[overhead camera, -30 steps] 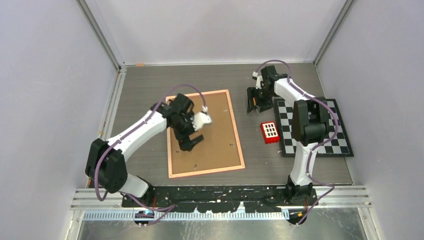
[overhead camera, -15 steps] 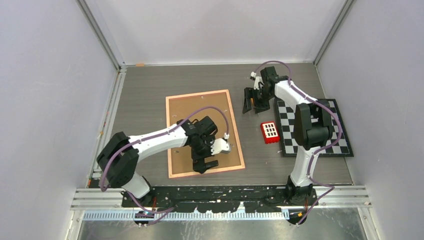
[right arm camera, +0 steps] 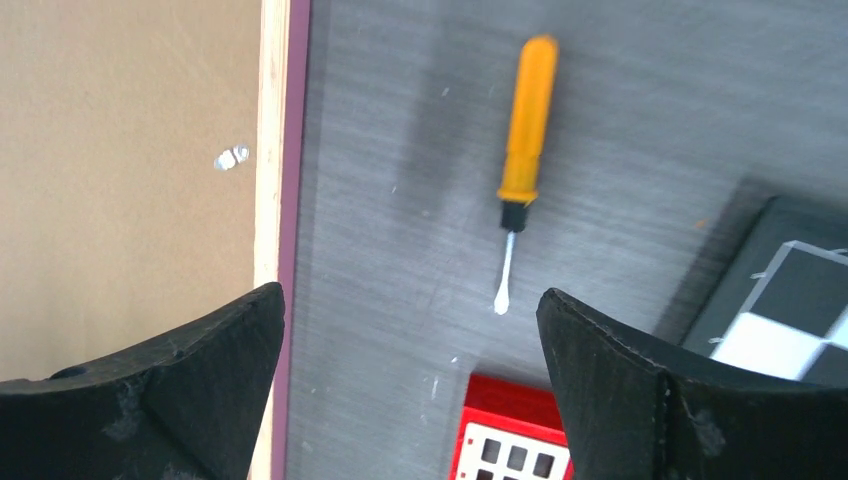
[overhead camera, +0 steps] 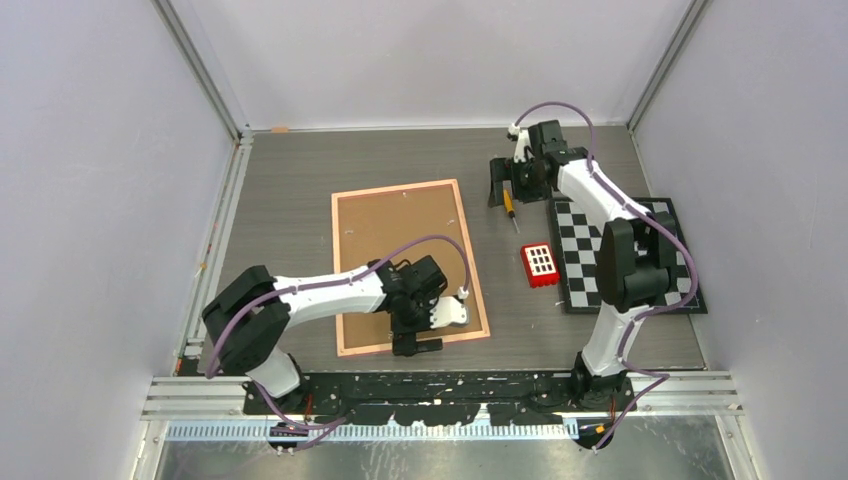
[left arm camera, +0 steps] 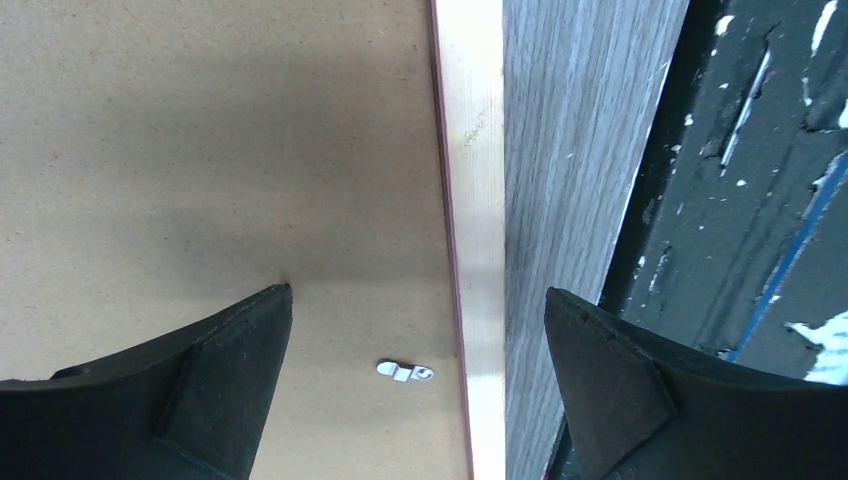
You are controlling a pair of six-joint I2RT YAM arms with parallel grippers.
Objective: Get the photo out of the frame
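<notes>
The frame [overhead camera: 405, 250] lies face down mid-table, its brown fibreboard back up, with a thin pink border. The photo is hidden under the panel. My left gripper [overhead camera: 417, 343] is open and empty over the frame's near edge. In the left wrist view its jaws [left arm camera: 418, 330] straddle a small metal clip [left arm camera: 405, 371] and the pink border [left arm camera: 475, 200]. My right gripper [overhead camera: 501, 188] is open and empty at the far right of the frame, above an orange-handled screwdriver [overhead camera: 510, 205]. In the right wrist view the screwdriver [right arm camera: 527, 120] lies on the table beyond the open jaws [right arm camera: 410, 340].
A red block with a white, holed face sits right of the frame, also in the right wrist view [right arm camera: 520, 440]. A black-and-white checkerboard [overhead camera: 625, 255] lies at the right. Another clip [right arm camera: 232, 157] shows on the panel. The black arm-base rail [left arm camera: 760, 200] runs along the near edge.
My left gripper has swung from the middle of the panel to the frame's near edge. My right gripper has drawn back, and the screwdriver now shows lying on the table.
</notes>
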